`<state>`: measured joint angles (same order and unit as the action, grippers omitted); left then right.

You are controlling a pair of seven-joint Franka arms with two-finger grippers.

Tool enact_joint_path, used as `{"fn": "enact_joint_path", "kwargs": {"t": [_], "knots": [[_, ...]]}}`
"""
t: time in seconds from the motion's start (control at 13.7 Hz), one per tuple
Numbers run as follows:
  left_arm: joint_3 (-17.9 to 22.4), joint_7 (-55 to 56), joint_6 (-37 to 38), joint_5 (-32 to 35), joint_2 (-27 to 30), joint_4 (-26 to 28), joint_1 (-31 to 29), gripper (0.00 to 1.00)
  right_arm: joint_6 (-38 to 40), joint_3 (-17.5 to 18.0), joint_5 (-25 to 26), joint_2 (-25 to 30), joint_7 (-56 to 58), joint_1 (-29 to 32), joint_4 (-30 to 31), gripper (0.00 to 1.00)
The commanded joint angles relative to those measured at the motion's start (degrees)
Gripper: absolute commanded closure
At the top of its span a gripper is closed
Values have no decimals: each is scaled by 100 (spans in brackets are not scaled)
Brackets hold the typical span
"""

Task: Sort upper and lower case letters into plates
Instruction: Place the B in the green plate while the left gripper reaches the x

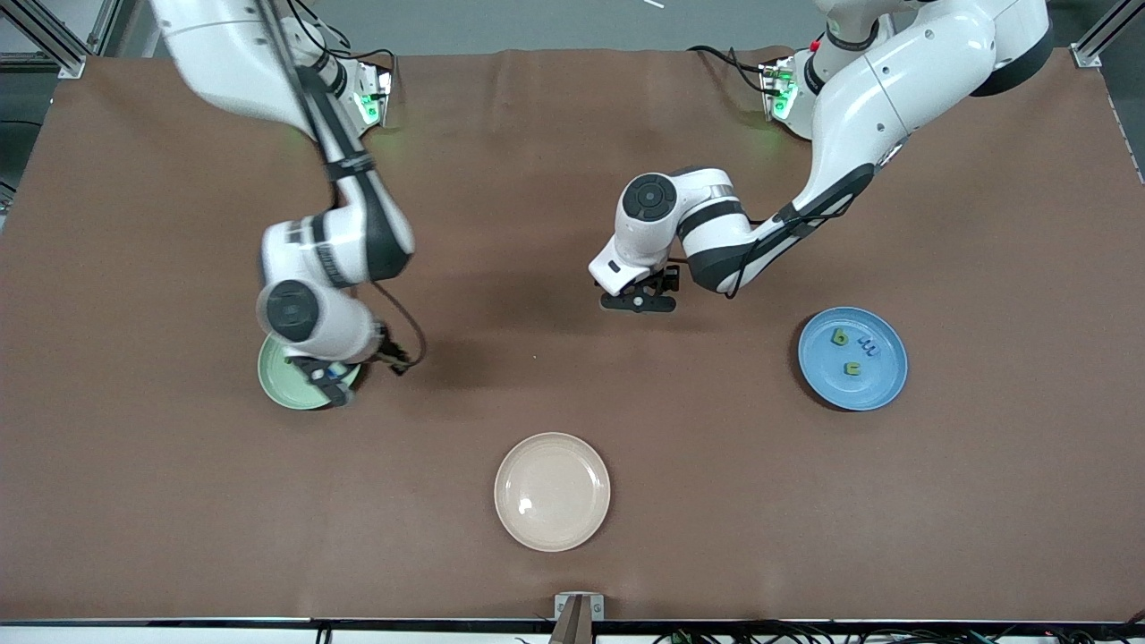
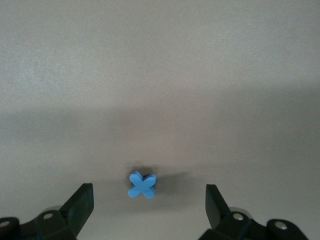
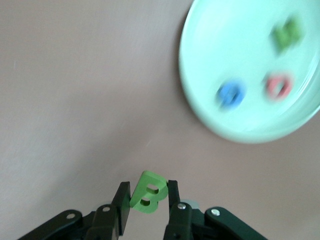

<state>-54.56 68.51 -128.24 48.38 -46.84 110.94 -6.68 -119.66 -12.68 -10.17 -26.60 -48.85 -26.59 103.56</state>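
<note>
Right gripper (image 3: 148, 200) clenched on green B (image 3: 148, 192), beside pale green plate (image 1: 279, 380) at right arm's end. Left gripper (image 2: 149, 200) released, straddling blue x (image 2: 141, 184) mid-table. Light, stiff, slippery; best pinched across flat sides.

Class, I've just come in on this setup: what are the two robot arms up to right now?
They are sorting small letter pieces into plates. The right gripper is shut on a chunky green letter B beside the pale green round plate, which already holds three letters. The left gripper hangs open over a small blue letter x lying on the brown table. The blue round plate holds three letters. A cream-beige plate has nothing in it.
</note>
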Motion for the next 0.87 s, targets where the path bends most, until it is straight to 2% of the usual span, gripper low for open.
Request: {"fn": "enact_joint_path", "kwargs": {"t": [0.0,0.15,0.36,0.51,0.8], "knots": [[94,-48,-157,171,-62,68,-9,9,-162,117,6,296,1348,766,602,100],[208,-48,-280,172,-62,103,61,18,-591,117,6,261,1842,970,884,100],[410,-48,-359,189,-97,103,245,29,-1119,134,-11,51,2336,1279,938,100],[411,-48,-359,189,-106,112,246,38,-1156,143,-20,15,2372,1305,964,100],[411,-48,-351,189,-89,156,237,48,-1314,143,-29,-151,2450,1323,964,99]]}}
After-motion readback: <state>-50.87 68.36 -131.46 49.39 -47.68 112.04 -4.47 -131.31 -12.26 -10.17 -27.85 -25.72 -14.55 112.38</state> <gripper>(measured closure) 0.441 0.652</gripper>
